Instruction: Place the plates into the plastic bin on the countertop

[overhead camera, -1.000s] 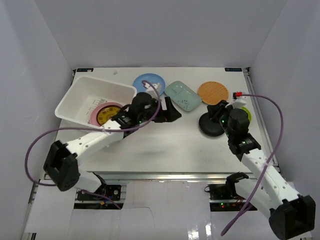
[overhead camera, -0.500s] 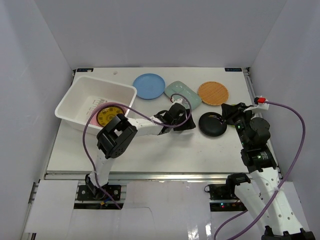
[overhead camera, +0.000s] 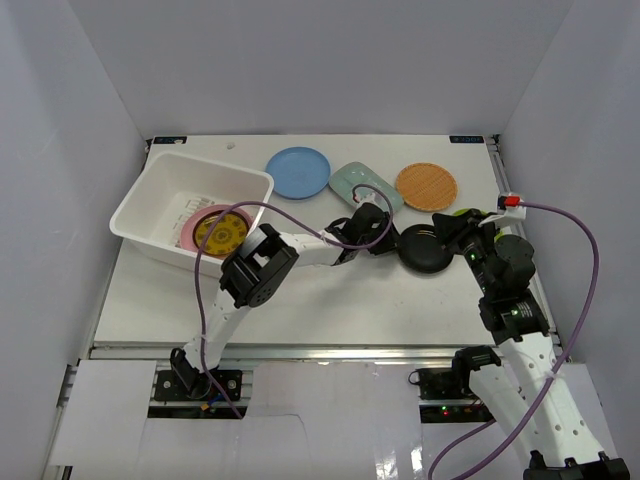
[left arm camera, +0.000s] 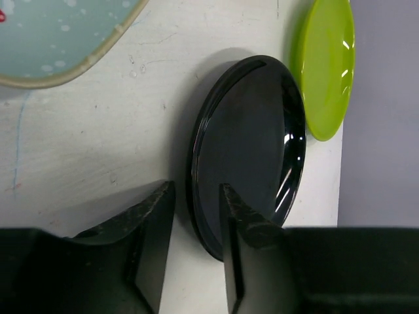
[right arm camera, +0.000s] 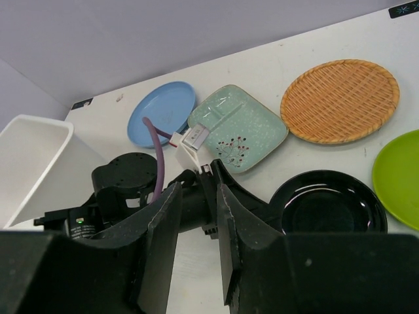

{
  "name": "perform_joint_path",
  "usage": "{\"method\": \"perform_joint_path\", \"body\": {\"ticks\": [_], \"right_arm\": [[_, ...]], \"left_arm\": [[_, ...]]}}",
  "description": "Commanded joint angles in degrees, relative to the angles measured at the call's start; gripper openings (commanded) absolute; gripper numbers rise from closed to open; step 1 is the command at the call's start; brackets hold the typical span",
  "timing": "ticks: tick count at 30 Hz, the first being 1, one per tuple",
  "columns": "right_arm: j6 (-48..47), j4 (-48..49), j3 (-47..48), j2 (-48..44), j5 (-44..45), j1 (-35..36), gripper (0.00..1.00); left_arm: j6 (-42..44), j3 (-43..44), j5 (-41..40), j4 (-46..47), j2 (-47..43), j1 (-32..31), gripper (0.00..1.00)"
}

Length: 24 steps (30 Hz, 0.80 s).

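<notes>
The left gripper (left arm camera: 196, 190) has moved from beside the teal dish to the glossy round black plate (left arm camera: 252, 144) near the right edge of the flat white surface (overhead camera: 330, 300). Its jaws have narrowed to straddle the plate's rim, a pickup I judge not yet pinched. The right gripper (right arm camera: 196, 190) has its jaws slightly apart, empty.

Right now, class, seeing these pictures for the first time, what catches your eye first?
The left gripper, its arm stretched across the white countertop, straddles the rim of the round glossy black plate at centre right. At far left, the white plastic bin holds a pink plate under a yellow-patterned dark plate.
</notes>
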Motion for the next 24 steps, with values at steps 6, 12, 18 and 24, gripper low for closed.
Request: {"method": "perform_joint_path", "body": {"ticks": [6, 12, 18, 24], "right_arm": [[0.4, 3.9, -2.2, -1.0, -1.1, -0.3, 0.35], [0.4, 3.2, -2.1, -1.7, -1.1, -0.3, 0.35], [0.6, 2.9, -1.2, -2.4, -2.8, -0.2, 0.35], [2.3, 5.3, -2.3, -5.5, -2.0, -0.3, 0.35]], "left_arm": [[-2.9, 2.7, 0.9, -2.7, 5.8, -0.4, 0.12], [-0.1, -8.1, 0.2, -0.9, -2.0, -0.1, 0.00], [2.6, -24.6, 3.7, 4.6, -24.9, 3.2, 0.00], [5.8, -30.6, 5.1, -0.8, -52.5, 11.7, 0.00]]}}
